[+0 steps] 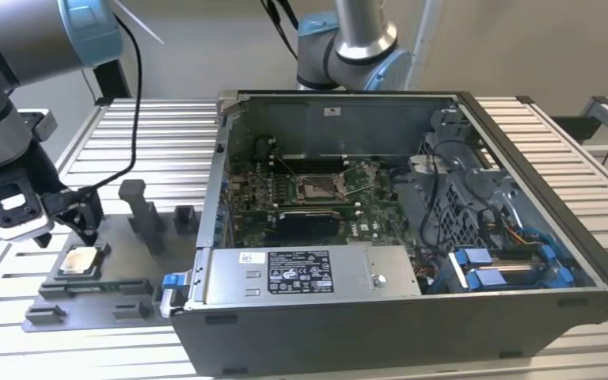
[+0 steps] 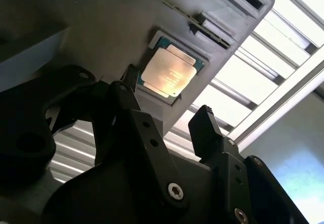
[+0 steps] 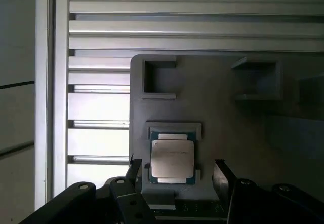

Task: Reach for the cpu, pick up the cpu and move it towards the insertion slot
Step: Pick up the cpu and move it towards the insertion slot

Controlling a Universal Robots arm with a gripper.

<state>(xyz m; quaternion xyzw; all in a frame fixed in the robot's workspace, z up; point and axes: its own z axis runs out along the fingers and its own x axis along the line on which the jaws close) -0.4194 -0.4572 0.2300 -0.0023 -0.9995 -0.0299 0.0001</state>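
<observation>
Gripper (image 3: 177, 169) w/ fingers (image 3: 220, 172) spread wide, empty. The cpu (image 3: 172, 158) sits in fixture plate (image 3: 228, 127) pocket, btwn fingertips, clear of both.

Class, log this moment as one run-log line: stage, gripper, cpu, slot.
stage: reach | gripper: open, over cpu, a finger each side | cpu: lying in grey fixture, ungripped | insertion slot: in open case

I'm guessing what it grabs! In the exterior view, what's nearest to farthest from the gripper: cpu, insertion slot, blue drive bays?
1. cpu, just under the gripper.
2. insertion slot, inside the computer case.
3. blue drive bays, toward the exterior view's right.
</observation>
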